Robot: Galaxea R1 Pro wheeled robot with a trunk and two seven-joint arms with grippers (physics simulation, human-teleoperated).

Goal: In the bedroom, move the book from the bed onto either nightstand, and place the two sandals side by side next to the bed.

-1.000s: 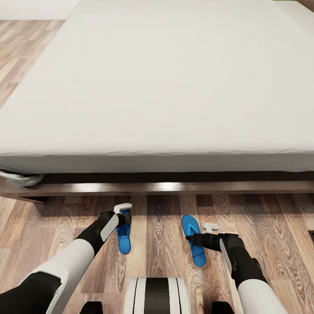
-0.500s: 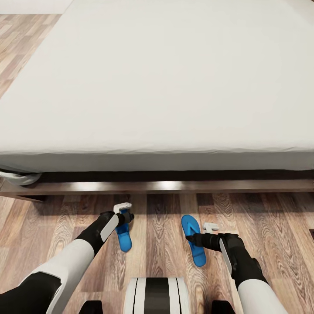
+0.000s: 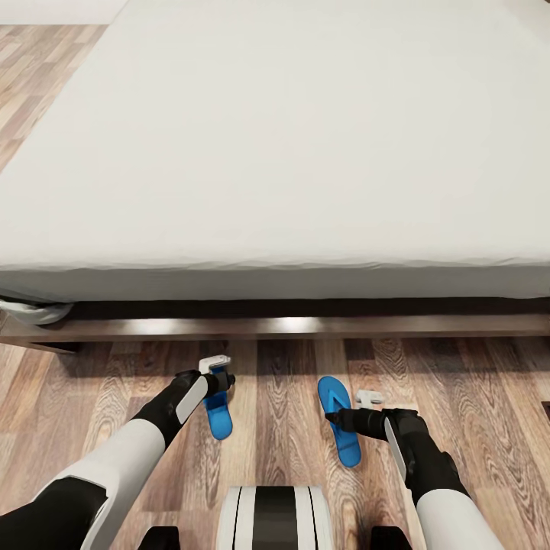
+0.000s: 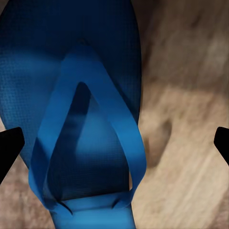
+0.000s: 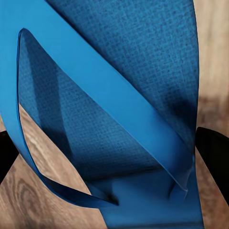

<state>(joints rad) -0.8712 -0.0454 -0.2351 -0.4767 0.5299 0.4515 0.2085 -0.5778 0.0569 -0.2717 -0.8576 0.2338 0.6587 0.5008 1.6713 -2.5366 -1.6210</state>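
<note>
Left gripper (image 3: 218,380): low over the floor at the toe end of the left bright blue plastic sandal (image 3: 218,412); in the left wrist view its dark fingertips (image 4: 9,145) stand wide apart, one at each edge, with the sandal's strap (image 4: 90,133) between them and nothing clamped.
Left sandal: flat on the light brown wood-plank floor (image 3: 283,397), near the bed's low dark brown wooden frame (image 3: 305,327).
Bed: large pale grey-white mattress (image 3: 290,153) above both sandals in the head view.
Right sandal (image 3: 340,420): on the floor, apart from the left one, roughly parallel to it.
Right gripper (image 3: 359,409): at this sandal's side; in the right wrist view fingertips (image 5: 213,152) straddle the blue strap (image 5: 109,95), spread, whether gripping I cannot tell.
</note>
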